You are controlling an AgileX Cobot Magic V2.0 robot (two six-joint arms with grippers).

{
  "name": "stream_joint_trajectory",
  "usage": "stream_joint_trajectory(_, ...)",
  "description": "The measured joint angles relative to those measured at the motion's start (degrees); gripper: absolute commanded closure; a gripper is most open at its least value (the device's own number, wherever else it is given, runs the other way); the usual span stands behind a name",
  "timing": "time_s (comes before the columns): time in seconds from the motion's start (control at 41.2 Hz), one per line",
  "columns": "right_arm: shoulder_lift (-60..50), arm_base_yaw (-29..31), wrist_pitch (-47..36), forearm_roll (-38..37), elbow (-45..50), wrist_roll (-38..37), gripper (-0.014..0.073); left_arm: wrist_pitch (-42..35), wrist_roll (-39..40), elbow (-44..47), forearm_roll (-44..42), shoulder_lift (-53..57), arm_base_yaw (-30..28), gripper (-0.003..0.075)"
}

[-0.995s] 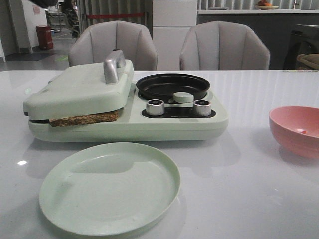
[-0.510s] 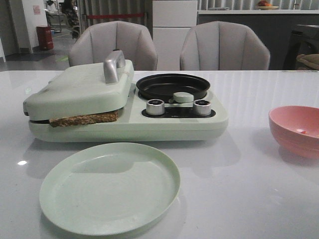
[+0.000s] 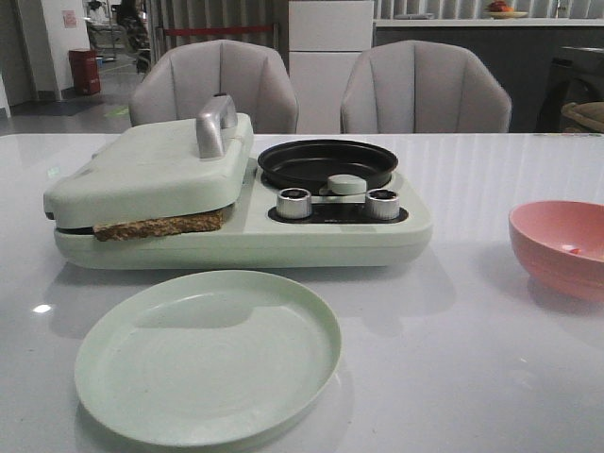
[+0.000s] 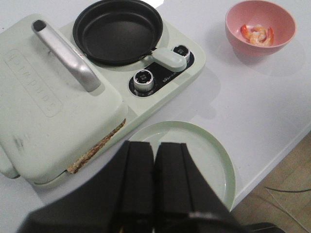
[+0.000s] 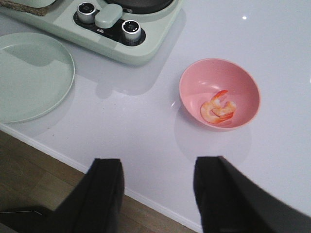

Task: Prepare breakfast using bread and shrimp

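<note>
Nothing on the table had moved since one second before: the breakfast machine (image 3: 236, 189), the plate and the bowl all stayed in their places in the front view, and neither of my arms entered that view. As landmark I took the breakfast machine. Its pressing lid (image 4: 53, 107) was shut down on the bread (image 3: 159, 226), so I judged the bread was placed there for toasting; only a brown crust edge showed at the front slit, and I could not tell if one slice or two lay inside. Its black pan (image 3: 327, 163) was empty, probably waiting for the shrimp. The pale green plate (image 3: 208, 356) lay just in front of the machine, bare, I think for receiving the finished food. The pink bowl (image 5: 219, 93) stood well apart to the right of the machine and held the shrimp (image 5: 218, 109), a few curled orange-pink pieces; from the front the bowl was cut by the picture edge and only a small pink spot was seen inside. My left pincer (image 4: 154, 170) hung above the plate with its two fingers nearly closed. My right pincer (image 5: 158, 189) hovered over the table edge near the bowl, its fingers wide apart, perhaps ready for the shrimp. The tips of both were blurred.
</note>
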State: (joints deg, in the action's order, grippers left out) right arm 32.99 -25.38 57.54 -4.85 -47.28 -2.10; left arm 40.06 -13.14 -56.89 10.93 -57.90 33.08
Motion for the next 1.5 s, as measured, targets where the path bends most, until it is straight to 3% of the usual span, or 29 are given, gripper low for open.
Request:
stream_joint_trajectory(0.461,0.0,0.0,0.0,-4.0,0.0,0.0,0.0143,-4.5,6.8,17.6,-0.1,24.1,0.1,0.0618)
stream_joint_trajectory(0.752,0.0,0.0,-0.2,-4.0,0.0,-0.6,0.0143,-4.6,7.9,19.4,-2.0,24.9,-0.2,0.0618)
stream_joint_trajectory(1.043,6.1,0.1,-0.1,-10.2,-0.2,-11.4,0.0143,-3.4,9.6,19.4,-4.5,24.9,-5.1,0.0618)
stream_joint_trajectory(1.359,19.0,8.8,0.1,-11.6,-7.2,-15.2,0.0143,-2.5,9.7,19.4,-4.7,24.9,-5.6,0.0618)
stream_joint_trajectory(1.505,24.8,15.6,0.0,-7.2,-9.9,-11.3,0.0143,-2.5,9.7,19.4,-4.7,24.9,-5.6,0.0618)
